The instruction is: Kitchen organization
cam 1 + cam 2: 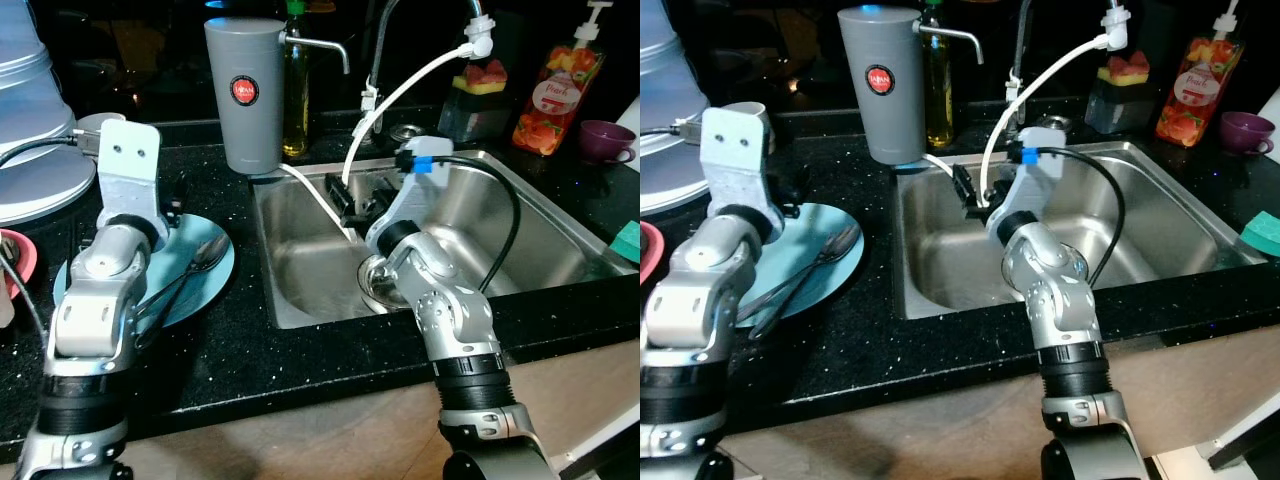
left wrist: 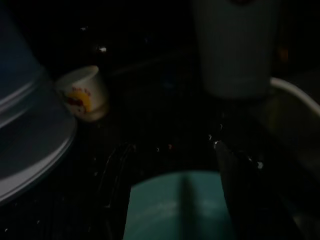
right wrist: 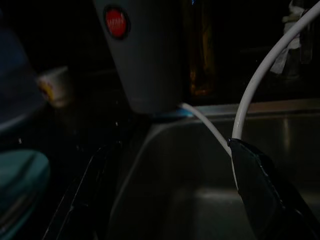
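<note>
Left hand (image 2: pixel 170 195), fingers spread and empty, hovers over the blue plate (image 1: pixel 205 280) holding a spoon (image 1: pixel 200 258) on the bench (image 1: pixel 230 350). Right hand (image 3: pixel 165 195), open and empty, reaches over the sink (image 1: pixel 540 250) beside the white hose (image 1: pixel 400 95).

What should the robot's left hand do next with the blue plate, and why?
Probably lower the left gripper a little toward the blue plate. Its open fingers hover well above the plate, not touching it, and a spoon lies loose on the plate, so a slow approach seems safest.
</note>
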`<state>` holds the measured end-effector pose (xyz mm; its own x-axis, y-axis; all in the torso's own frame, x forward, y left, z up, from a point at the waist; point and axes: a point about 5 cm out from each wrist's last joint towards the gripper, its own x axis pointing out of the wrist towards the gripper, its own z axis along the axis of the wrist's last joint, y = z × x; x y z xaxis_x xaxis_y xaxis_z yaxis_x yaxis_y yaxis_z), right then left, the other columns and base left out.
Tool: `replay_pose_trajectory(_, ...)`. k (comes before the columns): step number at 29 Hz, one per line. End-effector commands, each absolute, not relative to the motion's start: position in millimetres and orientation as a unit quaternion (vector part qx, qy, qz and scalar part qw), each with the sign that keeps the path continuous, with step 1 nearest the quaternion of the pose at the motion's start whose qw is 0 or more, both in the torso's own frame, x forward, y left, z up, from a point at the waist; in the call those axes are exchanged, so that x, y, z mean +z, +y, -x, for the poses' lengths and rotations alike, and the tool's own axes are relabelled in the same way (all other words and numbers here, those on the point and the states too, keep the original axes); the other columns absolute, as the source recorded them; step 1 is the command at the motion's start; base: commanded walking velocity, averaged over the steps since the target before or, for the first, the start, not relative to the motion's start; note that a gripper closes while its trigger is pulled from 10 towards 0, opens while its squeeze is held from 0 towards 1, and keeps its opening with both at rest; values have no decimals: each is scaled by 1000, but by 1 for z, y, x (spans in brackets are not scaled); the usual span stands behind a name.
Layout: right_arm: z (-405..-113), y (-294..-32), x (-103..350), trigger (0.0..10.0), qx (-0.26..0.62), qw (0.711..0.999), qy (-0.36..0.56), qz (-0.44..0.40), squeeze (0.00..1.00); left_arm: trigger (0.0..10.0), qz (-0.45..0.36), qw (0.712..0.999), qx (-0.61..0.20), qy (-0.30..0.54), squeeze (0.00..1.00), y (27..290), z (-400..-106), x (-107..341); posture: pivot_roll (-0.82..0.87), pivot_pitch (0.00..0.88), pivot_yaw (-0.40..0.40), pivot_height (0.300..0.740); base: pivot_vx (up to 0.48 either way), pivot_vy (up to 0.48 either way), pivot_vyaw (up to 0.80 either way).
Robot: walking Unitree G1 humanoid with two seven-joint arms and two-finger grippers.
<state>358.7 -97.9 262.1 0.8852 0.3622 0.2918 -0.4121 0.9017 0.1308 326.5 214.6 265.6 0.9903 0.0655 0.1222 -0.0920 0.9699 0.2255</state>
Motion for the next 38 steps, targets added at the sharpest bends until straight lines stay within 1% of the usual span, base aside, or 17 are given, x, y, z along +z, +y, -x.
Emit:
replay_pose_trajectory(1, -358, -97, 260, 10000, 213, 967, -118, -73, 0, 10000, -123, 991, 7, -43, 447, 217, -322, 264, -17, 64, 9, 740, 0, 0, 0)
replay_pose_trajectory(2, -358, -97, 260, 10000, 213, 967, -118, -73, 0, 10000, -123, 991, 7, -43, 447, 217, -322, 264, -17, 64, 9, 740, 0, 0, 0)
replay_pose_trajectory(3, -358, -97, 260, 10000, 216, 967, -117, -67, 0, 10000, -127, 991, -16, -34, 1000, 216, -320, 262, -17, 64, 9, 740, 0, 0, 0)
replay_pose_trajectory(7, -358, -98, 260, 10000, 222, 967, -116, -53, 0, 10000, -143, 989, -34, -10, 1000, 217, -316, 258, -15, 65, 10, 740, 0, 0, 0)
replay_pose_trajectory(10, -358, -99, 261, 10000, 230, 965, -116, -38, 0, 10000, -114, 992, 8, 62, 1000, 230, -308, 248, -10, 65, 9, 740, 0, 0, 0)
replay_pose_trajectory(12, -358, -99, 261, 10000, 230, 965, -116, -38, 0, 10000, -114, 992, 8, 62, 1000, 230, -308, 248, -10, 65, 9, 740, 0, 0, 0)
replay_pose_trajectory(13, -357, -98, 262, 10000, 233, 965, -115, -36, 0, 10000, -102, 991, 28, 78, 0, 237, -307, 246, -7, 66, 10, 740, 0, 0, 0)
replay_pose_trajectory(18, -356, -97, 260, 10000, 240, 964, -111, -32, 0, 10000, -95, 994, 4, 54, 0, 238, -302, 251, -6, 66, 9, 740, 0, 0, 0)
replay_pose_trajectory(19, -356, -97, 260, 10000, 241, 964, -110, -30, 0, 10000, -110, 993, -43, 3, 0, 226, -299, 262, -6, 64, 10, 740, 0, 0, 0)
replay_pose_trajectory(23, -355, -97, 260, 10000, 244, 963, -112, -32, 0, 10000, -105, 987, -77, -90, 0, 214, -292, 284, -7, 64, 11, 740, 0, 0, 0)
replay_pose_trajectory(24, -354, -97, 260, 10000, 246, 962, -113, -32, 0, 8392, -104, 983, -115, -99, 0, 208, -286, 287, -4, 60, 10, 740, 0, 0, 0)
replay_pose_trajectory(25, -354, -97, 260, 10000, 246, 962, -113, -32, 0, 8392, -104, 983, -115, -99, 0, 208, -286, 287, -4, 60, 10, 740, 0, 0, 0)
replay_pose_trajectory(26, -354, -96, 260, 10000, 249, 961, -114, -34, 0, 2627, -118, 976, -154, -101, 0, 202, -279, 288, -4, 59, 9, 740, 0, 0, 0)
replay_pose_trajectory(27, -354, -96, 260, 10000, 249, 961, -114, -34, 0, 2627, -118, 976, -154, -101, 0, 202, -279, 288, -4, 59, 9, 740, 0, 0, 0)
replay_pose_trajectory(28, -354, -96, 261, 10000, 250, 961, -115, -37, 0, 0, -139, 969, -186, -82, 0, 199, -273, 285, -1, 56, 8, 740, 0, 0, 0)
replay_pose_trajectory(32, -354, -96, 261, 10000, 252, 960, -116, -39, 0, 0, -163, 962, -211, -58, 0, 199, -267, 281, 1, 54, 7, 740, 0, 0, 0)
replay_pose_trajectory(38, -355, -96, 261, 10000, 259, 958, -115, -48, 0, 0, -237, 916, -322, 40, 0, 216, -247, 272, 14, 43, -2, 740, 0, 0, 0)
